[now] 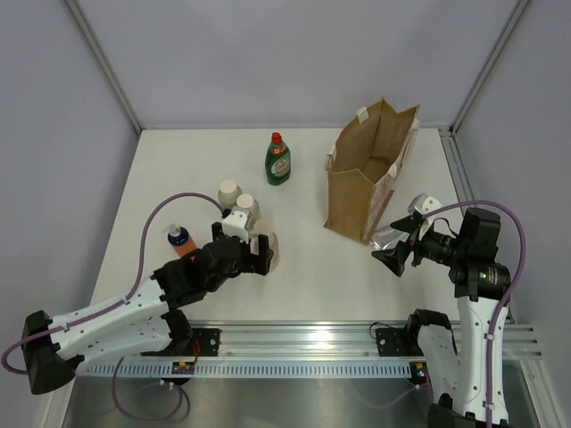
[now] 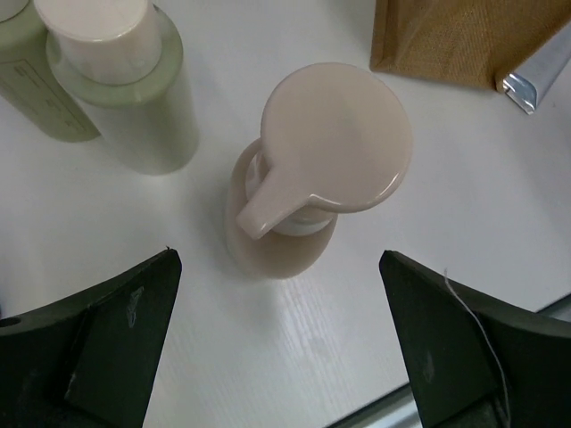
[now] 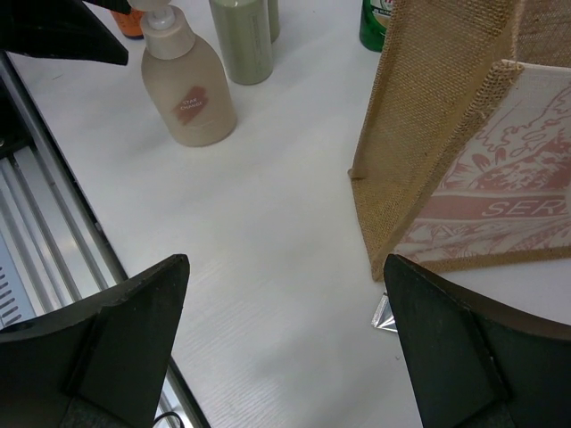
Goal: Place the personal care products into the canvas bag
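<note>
Left hand is wide open. The beige bottle stands upright just ahead between its fingers, no contact. Best guess: go lower, close on the body under the pump cap, keep it upright. Right hand is wide open and empty, near the silver tube. Canvas bag stands upright, far right. White tabletop, grey walls.

Crinkled silver tube mostly hidden behind a finger of the right gripper, dark green plastic bottle beyond the fingers cut by frame edge
</note>
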